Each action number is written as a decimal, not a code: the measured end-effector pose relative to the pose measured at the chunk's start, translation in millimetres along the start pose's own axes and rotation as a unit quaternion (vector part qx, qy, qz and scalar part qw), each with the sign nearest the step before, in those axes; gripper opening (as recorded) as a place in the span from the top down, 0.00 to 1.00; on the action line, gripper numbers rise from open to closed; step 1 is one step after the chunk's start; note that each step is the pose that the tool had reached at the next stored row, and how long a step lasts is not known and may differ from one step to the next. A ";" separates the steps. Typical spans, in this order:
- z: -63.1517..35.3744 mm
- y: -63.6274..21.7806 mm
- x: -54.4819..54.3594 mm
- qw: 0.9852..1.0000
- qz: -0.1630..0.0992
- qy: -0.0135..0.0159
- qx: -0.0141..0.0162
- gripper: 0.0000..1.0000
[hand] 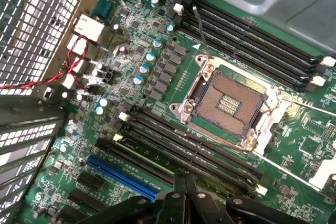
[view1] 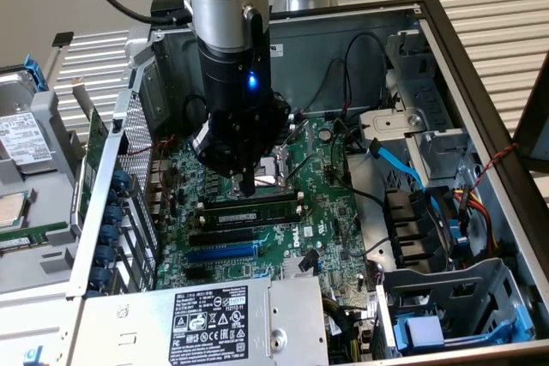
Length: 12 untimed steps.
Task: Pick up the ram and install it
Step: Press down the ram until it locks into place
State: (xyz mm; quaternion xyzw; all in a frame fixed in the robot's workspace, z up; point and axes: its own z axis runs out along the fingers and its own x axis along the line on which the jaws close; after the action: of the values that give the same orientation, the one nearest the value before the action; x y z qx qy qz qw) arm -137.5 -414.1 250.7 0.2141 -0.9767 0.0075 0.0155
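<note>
Ram (view1: 249, 209) lies seated lengthwise in a black memory slot, just at six o'clock of the open CPU socket (hand: 229, 103) in the exterior view. Clenched shut and grasping nothing, the gripper (view1: 247, 184) stands right above the stick's middle — its fingertips (hand: 181, 182) pinched together. Good practice here, I judge: press straight down, evenly — no tilt.

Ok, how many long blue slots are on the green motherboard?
1. The long blue plastic slot lies between black slots, towards the silver power supply. The black end effector may hide others.
</note>
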 end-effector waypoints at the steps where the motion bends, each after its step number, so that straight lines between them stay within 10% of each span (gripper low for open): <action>1: 0.0 0.0 0.0 1.000 0.005 0.000 0.001 0.90; 12: -0.1 0.1 0.1 0.998 0.069 0.002 0.003 0.90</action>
State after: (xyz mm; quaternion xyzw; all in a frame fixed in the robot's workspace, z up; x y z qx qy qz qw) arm -137.7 -414.0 250.8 0.1458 -0.9891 0.0115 0.0161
